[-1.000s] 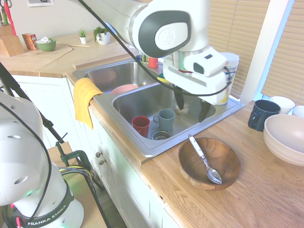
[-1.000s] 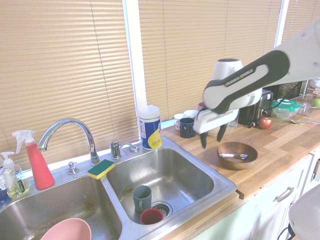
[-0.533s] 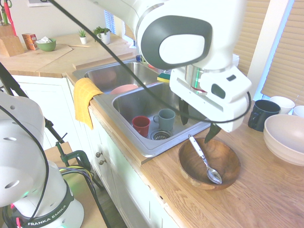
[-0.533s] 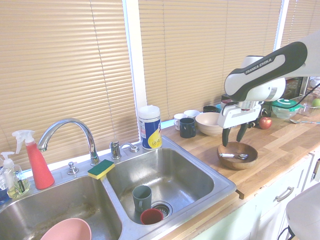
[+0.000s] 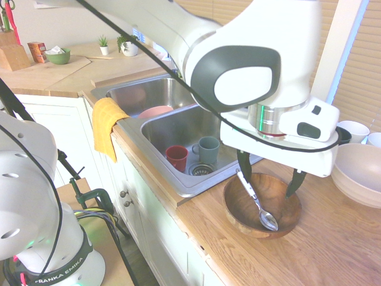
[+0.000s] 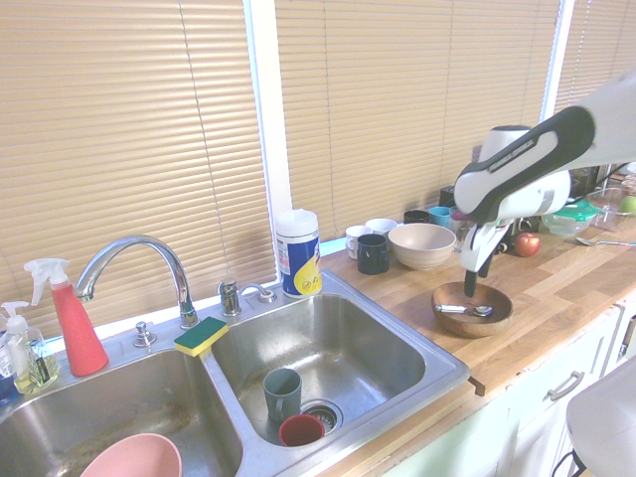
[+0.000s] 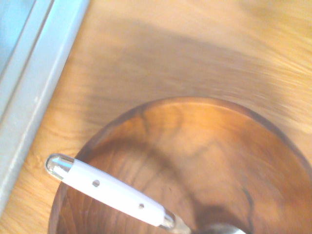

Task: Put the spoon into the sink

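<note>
The wooden counter point(image 5: 333, 250) carries everything here. Set into it is the sink point(image 6: 437, 350), a steel double basin. The basin nearer the counter's bare stretch holds a grey-green mug point(image 5: 208, 150) and a red cup point(image 5: 177, 158), both upright beside the round drain point(image 5: 201, 170); the other basin holds a pink bowl point(image 6: 132, 459). A yellow cloth point(image 5: 106, 124) hangs over the sink's front rim by the divider, and a yellow-green sponge point(image 6: 201, 336) lies on the back rim beside the faucet point(image 6: 134, 263).

Just past the sink's end rim, near the counter's front edge, sits a round wooden bowl point(image 5: 241, 205). The spoon point(image 5: 257, 199) lies in it, oval end down in the hollow and white-gripped handle leaning on the rim toward the sink.

The gripper point(image 5: 270, 176) hangs over this bowl pointing down, its two dark fingers spread wide and empty, one near each side of the rim.

Further along stand a cream bowl point(image 5: 357, 173) and a dark mug point(image 6: 373, 253).
</note>
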Motion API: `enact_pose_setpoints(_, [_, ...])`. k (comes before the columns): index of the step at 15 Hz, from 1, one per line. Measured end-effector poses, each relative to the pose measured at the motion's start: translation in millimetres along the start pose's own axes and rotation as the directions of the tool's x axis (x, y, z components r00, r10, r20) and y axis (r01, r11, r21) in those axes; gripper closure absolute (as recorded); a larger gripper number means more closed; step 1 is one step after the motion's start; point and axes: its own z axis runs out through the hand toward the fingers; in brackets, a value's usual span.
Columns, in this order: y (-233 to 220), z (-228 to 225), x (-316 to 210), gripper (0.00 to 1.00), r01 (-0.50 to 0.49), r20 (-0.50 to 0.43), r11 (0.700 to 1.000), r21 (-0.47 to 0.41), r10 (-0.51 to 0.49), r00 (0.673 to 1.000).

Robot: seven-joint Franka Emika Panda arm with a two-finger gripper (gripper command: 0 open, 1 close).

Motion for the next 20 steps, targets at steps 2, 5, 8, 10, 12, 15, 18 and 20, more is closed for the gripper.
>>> enact_pose_setpoints(2, [-10.6, 10.4, -0.2, 0.0, 0.118, 0.022, 0.992, -0.039, -0.118, 0.993])
enact_pose_setpoints(5, [-14.0, 16.4, -10.6, 0.0, 0.265, 0.03, 0.961, -0.082, -0.264, 0.964])
enact_pose_setpoints(8, [-22.6, 18.0, -14.3, 0.0, 0.329, 0.02, 0.94, -0.093, -0.329, 0.944])
enact_pose_setpoints(10, [-28.8, 16.8, -13.2, 0.0, 0.37, 0.009, 0.925, -0.092, -0.37, 0.929])
enact_pose_setpoints(12, [-34.6, 18.1, -13.4, 0.0, 0.395, 0.011, 0.914, -0.09, -0.395, 0.918])
enact_pose_setpoints(15, [-46.4, 29.2, -16.4, 0.0, 0.431, 0.032, 0.898, -0.091, -0.43, 0.902])
enact_pose_setpoints(18, [-51.0, 42.5, -18.8, 1.0, 0.449, 0.036, 0.889, -0.091, -0.447, 0.894])
enact_pose_setpoints(20, [-52.4, 46.5, -19.9, 1.0, 0.453, 0.036, 0.887, -0.094, -0.452, 0.891])
